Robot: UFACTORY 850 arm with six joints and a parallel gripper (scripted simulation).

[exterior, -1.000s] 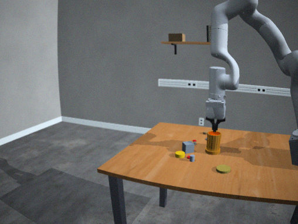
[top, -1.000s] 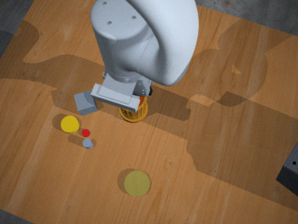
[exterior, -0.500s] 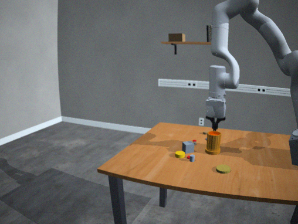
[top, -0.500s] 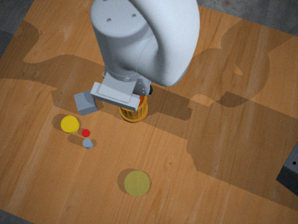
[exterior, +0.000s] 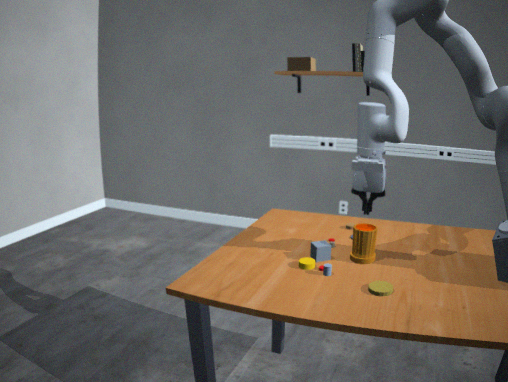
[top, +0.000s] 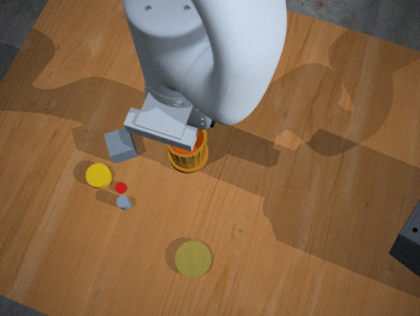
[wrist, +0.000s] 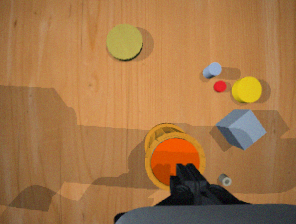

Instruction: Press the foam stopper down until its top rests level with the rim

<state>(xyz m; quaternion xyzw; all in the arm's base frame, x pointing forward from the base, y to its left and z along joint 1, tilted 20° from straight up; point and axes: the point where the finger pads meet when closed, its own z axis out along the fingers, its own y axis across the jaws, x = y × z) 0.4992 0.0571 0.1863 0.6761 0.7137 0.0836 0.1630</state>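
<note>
The closed, empty gripper (exterior: 368,210) hangs above the upright jar (exterior: 363,245), whose orange stopper (exterior: 364,228) looks about rim-level, so pressing seems done.

The bench (top: 331,256) is viewed from overhead by the top camera, from far off at a front corner by the exterior camera, and closely downward by the wrist camera; the jar (wrist: 175,160) is shared by all.

Open air separates the end effector (exterior: 368,205) from the jar (exterior: 363,244); a grey cube (exterior: 320,250) crowds its side.
</note>
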